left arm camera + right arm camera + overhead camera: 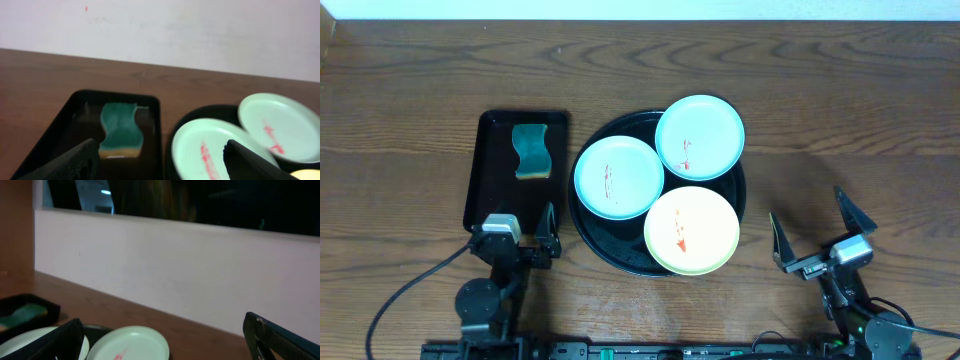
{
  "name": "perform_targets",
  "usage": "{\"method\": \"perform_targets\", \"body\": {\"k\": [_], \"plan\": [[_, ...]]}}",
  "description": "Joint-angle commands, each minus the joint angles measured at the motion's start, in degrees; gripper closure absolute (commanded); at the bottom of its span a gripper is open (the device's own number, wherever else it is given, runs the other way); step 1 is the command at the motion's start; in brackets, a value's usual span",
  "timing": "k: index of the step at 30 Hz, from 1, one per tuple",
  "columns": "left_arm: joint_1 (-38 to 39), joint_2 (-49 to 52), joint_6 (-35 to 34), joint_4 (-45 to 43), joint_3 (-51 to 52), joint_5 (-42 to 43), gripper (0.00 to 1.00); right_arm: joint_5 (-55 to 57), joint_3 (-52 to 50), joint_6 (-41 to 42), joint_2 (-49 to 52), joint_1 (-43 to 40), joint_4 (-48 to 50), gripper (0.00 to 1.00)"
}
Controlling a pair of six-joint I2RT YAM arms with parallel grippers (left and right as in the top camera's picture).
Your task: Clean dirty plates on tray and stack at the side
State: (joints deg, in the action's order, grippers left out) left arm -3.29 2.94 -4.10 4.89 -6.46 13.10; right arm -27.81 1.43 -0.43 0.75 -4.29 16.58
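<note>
Looking down on the wooden table [820, 100], we see two containers side by side. The tray [592, 238], round, glossy and black, sits near the middle and holds all the plates. One light mint plate [618, 177] lies on its left part. A second mint plate [699, 137] lies at the far right and reaches out over the rim. The pale yellow plate [691, 230] lies at the near right, its edge also over the rim. All of them lie face up, and each bears a red-orange smear near its centre. Their edges meet or overlap where they crowd together, and we cannot tell which lies on top.

Just left of the round tray, close but apart from it, stands a smaller rectangular black tray [490, 180]. It holds one teal sponge [531, 151] with wavy sides, lying flat in the far half; from the left wrist we see a yellowish layer along its near edge.

Counting, we find three plates (two mint, one yellow), two trays and one sponge.

The left gripper [523, 222] hangs over the near end of the rectangular tray, jaws spread wide with nothing between them. The right gripper [804, 201] sits over bare table to the right of the round tray, jaws likewise wide apart and empty.
</note>
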Motion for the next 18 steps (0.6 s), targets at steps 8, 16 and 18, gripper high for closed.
{"method": "perform_targets", "body": {"k": [8, 16, 18], "plan": [[-0.28, 20.28, -0.87, 3.56, -21.18, 3.43, 0.2, 0.55, 13.7, -3.58, 11.85, 0.2, 0.42, 0.01], [-0.28, 42.75, -0.9, 9.46, -38.53, 11.93, 0.19, -5.11, 27.3, -5.03, 33.4, 0.2, 0.07, 0.01], [-0.28, 47.43, -0.87, 13.16, -42.99, 12.22, 0.19, -6.71, 30.82, -5.03, 38.58, 0.2, -1.2, 0.01]]}}
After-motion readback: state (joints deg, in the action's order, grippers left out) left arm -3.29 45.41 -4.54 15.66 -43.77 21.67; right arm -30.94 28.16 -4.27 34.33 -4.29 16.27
